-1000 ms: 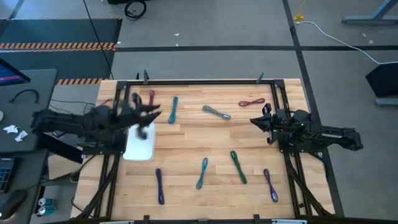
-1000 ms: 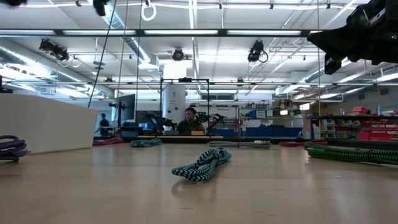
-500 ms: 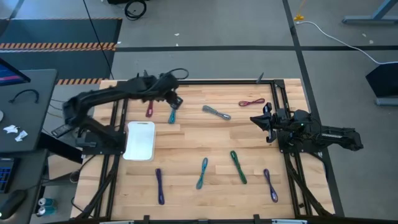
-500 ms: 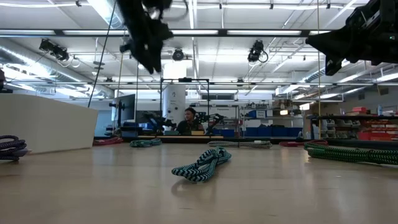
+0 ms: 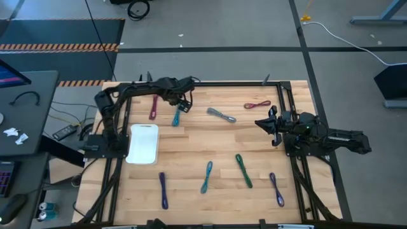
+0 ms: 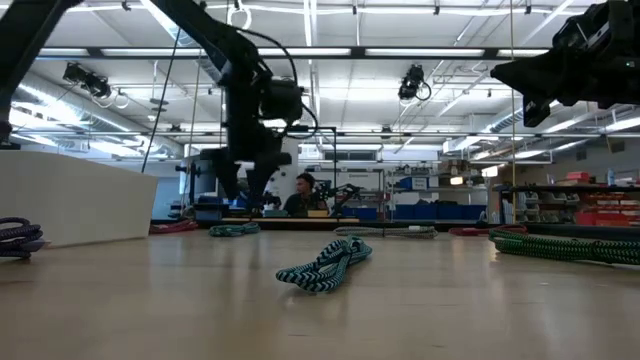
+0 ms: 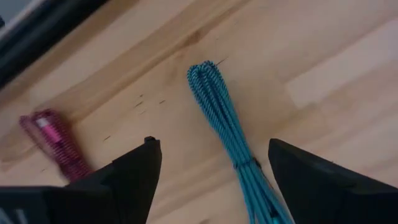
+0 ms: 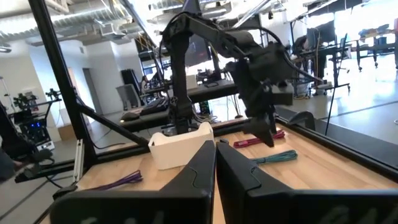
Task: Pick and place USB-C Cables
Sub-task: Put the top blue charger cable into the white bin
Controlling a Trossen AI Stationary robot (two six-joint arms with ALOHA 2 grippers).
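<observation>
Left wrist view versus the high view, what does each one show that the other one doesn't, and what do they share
Only the left wrist view shows the left gripper open, its fingers straddling the teal cable. Only the high view shows the white tray, the right gripper waiting at the table's right side, and the grey cable, red cable and green cable. Both show the teal cable and the maroon cable beside it.

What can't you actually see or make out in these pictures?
- Left wrist view: the braided teal cable bundle runs off the picture's edge, so its far end is cut off.
- Same view: the shiny maroon cable bundle is partly hidden behind the left pincer's dark finger.
- Low view: the flat white rectangular tray blocks whatever lies behind it.
- High view: cable connectors are too small to tell.
</observation>
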